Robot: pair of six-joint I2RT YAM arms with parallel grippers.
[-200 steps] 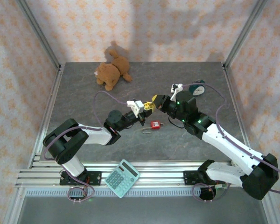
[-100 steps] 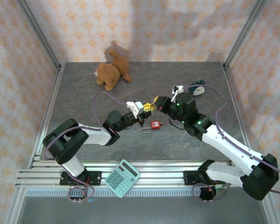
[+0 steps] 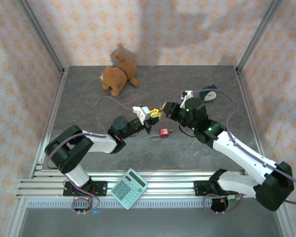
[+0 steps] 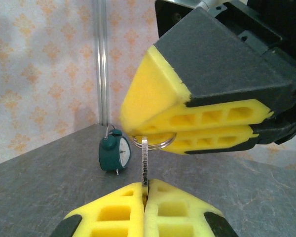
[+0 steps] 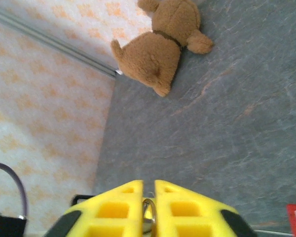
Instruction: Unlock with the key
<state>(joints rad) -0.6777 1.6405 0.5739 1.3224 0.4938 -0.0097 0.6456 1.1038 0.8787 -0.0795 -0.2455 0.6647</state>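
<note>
In the top view I judge the task to be at the hand-over stage. My left gripper (image 3: 151,115) and right gripper (image 3: 164,107) meet in the air over the middle of the table (image 3: 79,98) with the key (image 3: 158,112) between them. The red padlock (image 3: 164,132) lies on the table just below them, its shackle pointing near-left, and the key is not yet in it, so inserting and turning are both left to do. The teddy bear (image 3: 118,76), alarm clock (image 3: 208,94) and calculator (image 3: 129,188) sit well apart from the lock, which leaves me open room around it. In the left wrist view my left fingers (image 4: 108,212) are closed tight on the key's blade, which stands upright, and the right pads (image 4: 212,116) are opening around the key ring (image 4: 155,143) at its top. In the right wrist view those pads are slightly apart with that ring between them, and bare tabletop runs ahead to the bear and the wall (image 5: 49,98).
</note>
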